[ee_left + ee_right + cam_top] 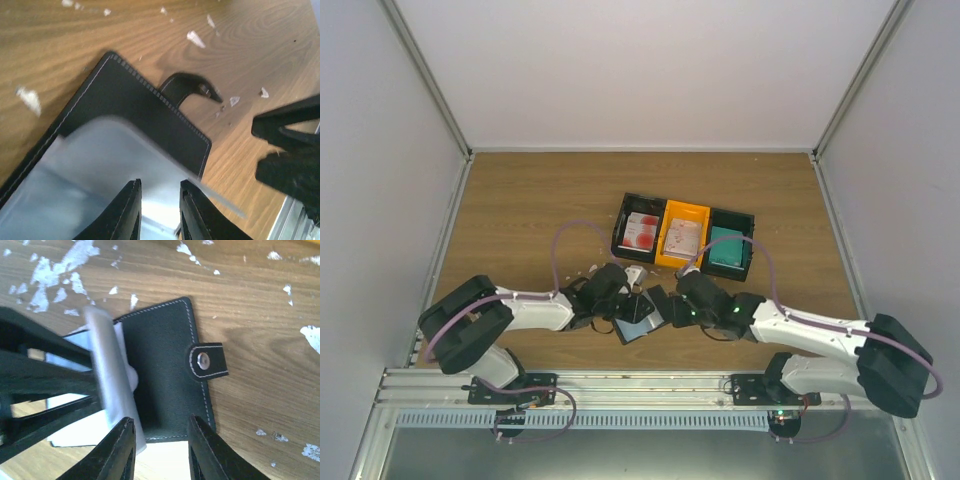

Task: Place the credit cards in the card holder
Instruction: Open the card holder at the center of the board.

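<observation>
The black card holder (638,318) lies open on the wood between my two grippers, its pale grey-blue inside (95,170) facing up. My left gripper (160,184) is mostly shut, with its fingertips (131,192) over that pale inside. In the right wrist view the black flap (160,365) with its snap tab (205,360) lies flat, and a pale panel (110,380) stands up beside it. My right gripper (161,426) is open and straddles the flap's near edge. The credit cards lie in the bins: red-and-white (642,232), pinkish-grey (682,237) and teal (727,250).
A row of three open bins, black (625,240), orange (665,255) and black (748,262), stands just behind the card holder. Small white scraps (55,275) are scattered on the wood. The right gripper (290,150) shows dark at the edge of the left wrist view.
</observation>
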`<state>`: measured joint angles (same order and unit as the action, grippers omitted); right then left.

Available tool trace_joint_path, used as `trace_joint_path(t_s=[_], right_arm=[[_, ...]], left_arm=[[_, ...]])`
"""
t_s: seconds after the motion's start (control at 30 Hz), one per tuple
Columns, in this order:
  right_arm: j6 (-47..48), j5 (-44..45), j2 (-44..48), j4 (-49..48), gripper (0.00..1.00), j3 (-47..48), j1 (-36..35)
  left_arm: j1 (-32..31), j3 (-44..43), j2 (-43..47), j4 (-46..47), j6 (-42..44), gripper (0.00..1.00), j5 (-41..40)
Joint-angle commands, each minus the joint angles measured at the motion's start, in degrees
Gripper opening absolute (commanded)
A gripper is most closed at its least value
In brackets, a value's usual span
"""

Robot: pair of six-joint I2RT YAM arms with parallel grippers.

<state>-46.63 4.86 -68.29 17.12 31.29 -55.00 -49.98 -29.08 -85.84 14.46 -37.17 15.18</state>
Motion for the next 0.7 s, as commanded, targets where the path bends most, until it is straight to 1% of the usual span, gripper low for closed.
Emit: trace_joint_path(t_s=[0.0,0.2,0.37,0.43,0.5,0.6,0.67], right_arm=[[2.2,-0.7,3.0,0.6,0.31,0.3,0.1],[6.2,-7.2,1.6,-3.0,0.27,-0.1,0.1],[7.6,-8.6,-4.7,-5.1,0.26,0.4,0.3],[7.5,-7.8,-7.5,-5.7,0.25,0.8,0.6],[6.2,-3.4,-9.6,-5.0,0.24,1.2,0.7],[4.3,2.6,-11.3,-2.7,0.23,1.2,0.7],[4.0,3.7,-11.6,-1.9,0.23,1.0,0.6]], left_arm=[[0.3,-5.5,-3.0,-0.5,3.7,0.25,0.5],[0.3,-10.6,-8.3,-4.9,5.7,0.26,0.6],[0.3,-12.1,-10.8,-6.5,5.4,0.25,0.0],[0.3,-11.5,-10.4,-6.4,5.2,0.24,-0.2],[0.3,-10.7,-9.2,-6.4,5.0,0.24,-0.3],[0.3,-8.2,-5.0,-5.1,4.4,0.24,-0.4],[0.3,-6.9,-2.3,-5.0,4.0,0.25,-1.1]])
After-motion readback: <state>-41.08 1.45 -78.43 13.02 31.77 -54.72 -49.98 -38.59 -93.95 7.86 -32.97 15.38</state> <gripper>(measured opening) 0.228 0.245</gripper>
